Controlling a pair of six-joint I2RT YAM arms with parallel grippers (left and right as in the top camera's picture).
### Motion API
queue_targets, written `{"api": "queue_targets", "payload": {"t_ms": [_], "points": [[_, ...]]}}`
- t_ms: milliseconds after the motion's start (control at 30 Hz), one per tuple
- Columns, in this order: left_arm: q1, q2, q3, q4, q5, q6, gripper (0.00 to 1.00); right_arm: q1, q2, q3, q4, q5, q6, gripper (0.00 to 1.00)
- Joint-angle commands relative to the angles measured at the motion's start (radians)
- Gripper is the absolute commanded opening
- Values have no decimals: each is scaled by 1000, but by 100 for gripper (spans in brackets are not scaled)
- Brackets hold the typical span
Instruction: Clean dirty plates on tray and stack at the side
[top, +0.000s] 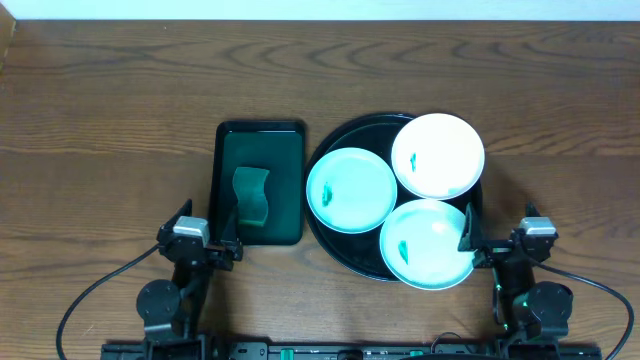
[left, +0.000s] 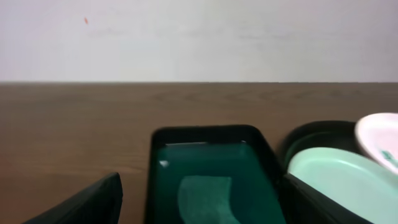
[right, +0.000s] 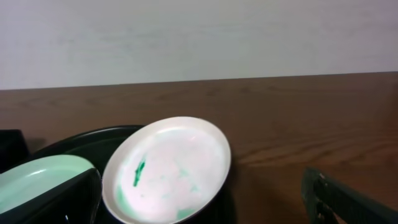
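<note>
While both arms are moving on the near side of the black round tray (top: 340, 248), I am seeing all three dirty plates sitting on it, none stacked off to the side. A white plate (top: 437, 155) is occupying the tray's far right portion, showing a small green smear near its left edge, and in the right wrist view it is appearing tilted, with its edge riding over the tray's rim. A pale mint plate (top: 350, 190) is lying on the tray's left portion, and another mint plate (top: 428, 243) is lying on the tray's near right portion, hanging slightly past the near rim; each is carrying a small green mark. I am reading the left tool (top: 208, 222) as spread wide and gripping nothing, hovering left of the tray at the near end of a dark green rectangular tray (top: 228, 150), which is sitting just beside the black tray's left rim and holding a green sponge (top: 250, 195). I am reading the right tool (top: 498, 228) as spread wide too and empty, moving just off the tray's near right rim; whether its inner finger is touching the nearest mint plate I cannot tell. Everything is resting on the brown wooden table (top: 120, 100).
</note>
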Motion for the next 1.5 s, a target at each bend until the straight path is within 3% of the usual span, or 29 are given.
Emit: {"api": "queue_targets", "payload": {"t_ms": [0,233,467,567,633,800,900,1033,1067,1167,1200,1467], "points": [[4,3,96,-72,40,-129,80,-5,11,65,-49,-63,26,99],[4,228,473,-344,35,-154,80,-5,187,371,-216,-85,66,99],[4,642,946,-682,36,-148,80,-5,557,763,-447,-174,63,99],[4,865,1180,-914,36,-92,81,-5,763,972,-619,-281,63,99],[4,976,1276,-1035,36,-82,98,-5,874,1074,-727,-329,62,99],[4,1172,1344,-1162,40,-113,98,-5,1102,1226,-955,-342,40,99],[4,1262,1344,-1209,40,-117,98,-5,1197,1232,-985,-342,36,99],[-9,1347,1324,-1223,61,-118,71,-5,1308,1232,-971,-354,36,99],[-15,1359,1314,-1217,61,-111,65,-5,1329,1232,-972,-356,37,90],[-45,1391,1278,-1192,46,-97,52,-2,1391,1231,-989,-399,37,42],[-54,1397,1268,-1184,29,-97,51,4,1410,1231,-997,-402,37,35],[-98,1410,1150,-1041,-56,-160,50,113,1524,1231,-954,-328,36,38]]}}
